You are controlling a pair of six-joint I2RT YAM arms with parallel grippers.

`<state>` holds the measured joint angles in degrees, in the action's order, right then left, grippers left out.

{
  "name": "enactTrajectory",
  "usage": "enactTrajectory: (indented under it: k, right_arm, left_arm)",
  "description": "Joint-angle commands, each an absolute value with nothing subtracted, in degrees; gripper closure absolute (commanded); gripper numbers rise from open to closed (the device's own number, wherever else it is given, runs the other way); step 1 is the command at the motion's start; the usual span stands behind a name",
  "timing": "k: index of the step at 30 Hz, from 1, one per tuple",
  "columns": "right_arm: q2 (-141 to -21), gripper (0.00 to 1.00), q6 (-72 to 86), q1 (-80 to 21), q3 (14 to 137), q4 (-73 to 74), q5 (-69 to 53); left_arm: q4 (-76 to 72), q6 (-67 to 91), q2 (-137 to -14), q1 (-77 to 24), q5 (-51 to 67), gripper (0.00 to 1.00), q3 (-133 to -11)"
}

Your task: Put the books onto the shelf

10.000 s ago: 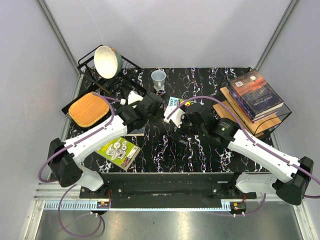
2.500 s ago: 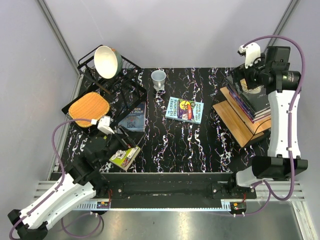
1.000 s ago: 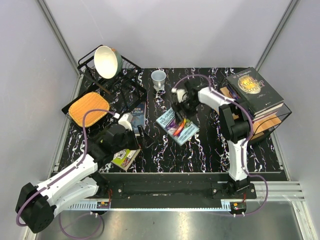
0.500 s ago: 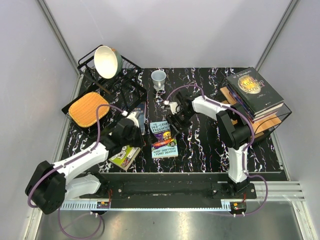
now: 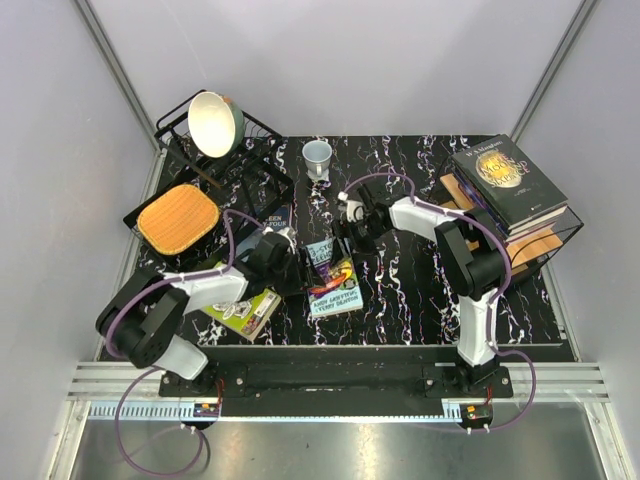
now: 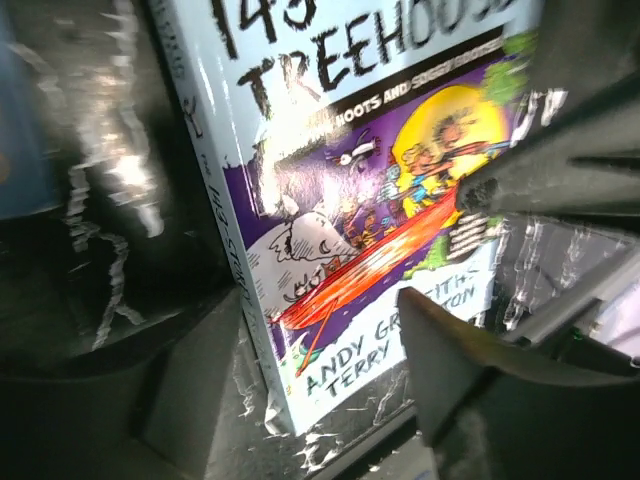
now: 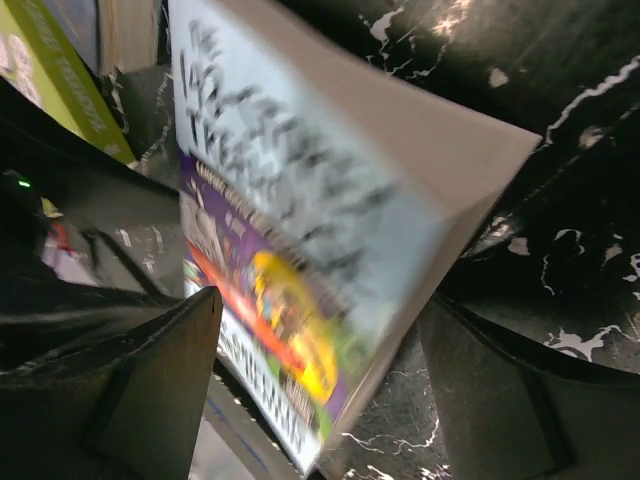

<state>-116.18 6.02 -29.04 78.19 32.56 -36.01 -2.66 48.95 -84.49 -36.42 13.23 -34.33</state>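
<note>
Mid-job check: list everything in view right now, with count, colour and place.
table: one, black with white marbling, under everything
dish rack: one, black wire, back left
bowl: one, cream, tilted in the dish rack
cutting board: one, orange-brown, left edge
cup: one, pale grey, back centre
blue-grey book: one, by the rack, mostly hidden
lime green book: one, near left, under the left arm
Treehouse book: one, pale blue and purple, centre
shelf: one, light wood on black wire, right
stacked books: several, black with gold disc on top, on the shelf
left tool: at the Treehouse book's spine side
right tool: fingers astride the book's far corner
</note>
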Motion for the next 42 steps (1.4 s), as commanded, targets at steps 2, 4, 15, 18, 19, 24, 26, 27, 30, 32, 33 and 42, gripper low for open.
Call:
enactTrajectory:
  k: [2,4,15,18,19,24,26,27,30,32,33,42]
  right_arm:
    - [-119.01,0.19,12.48,-29.53,74.01,25.76,-43.23]
    - [-118.22,0.33,12.57,-29.53,73.92,24.97,-44.29]
    - [-98.2,1.0,-20.97,-29.27,73.83,36.81,-36.26]
    - [-96.42,1.0,-31.79,-29.18,75.92,45.59,-47.14]
    - [-96.5,1.0,-34.25,-29.27,76.81,48.23,-49.89]
    - [-99.48,1.0,-46.22,-30.75,83.74,64.23,-61.94]
    - [-100.45,1.0,-49.38,-31.9,85.25,68.36,-62.58]
    - [-100.81,1.0,-49.66,-33.04,85.78,68.9,-62.49]
    - [-100.46,0.99,-49.22,-35.23,85.78,68.38,-61.0]
    - [-100.11,0.99,-47.99,-35.86,85.78,67.16,-60.12]
    - [-99.76,0.99,-47.81,-36.21,85.87,66.89,-59.86]
    - [-96.95,0.88,-43.43,-36.74,89.29,65.3,-48.89]
  left_arm:
    - [-18.63,53.35,-90.17,-40.69,21.62,0.38,-34.19]
    - [-19.33,54.13,-90.61,-41.83,21.27,0.38,-34.37]
    - [-0.2,39.4,-67.09,-39.03,11.61,0.12,-34.1]
    - [6.85,31.4,-55.66,-35.78,12.12,0.01,-33.93]
    - [7.55,29.38,-53.63,-34.73,14.04,0.01,-33.4]
    - [8.0,22.94,-51.93,-31.73,31.0,0.01,-33.66]
    - [6.51,23.46,-53.87,-31.73,36.96,0.01,-33.92]
    - [5.46,23.9,-55.44,-31.73,38.74,0.01,-33.75]
    - [1.15,26.19,-57.56,-32.08,44.9,0.01,-33.84]
    - [0.18,26.98,-58.35,-32.69,45.96,0.03,-34.1]
    - [0.18,27.07,-58.79,-33.04,46.23,0.06,-34.28]
    - [-19.49,41.47,-59.42,-33.66,52.74,1.0,-28.31]
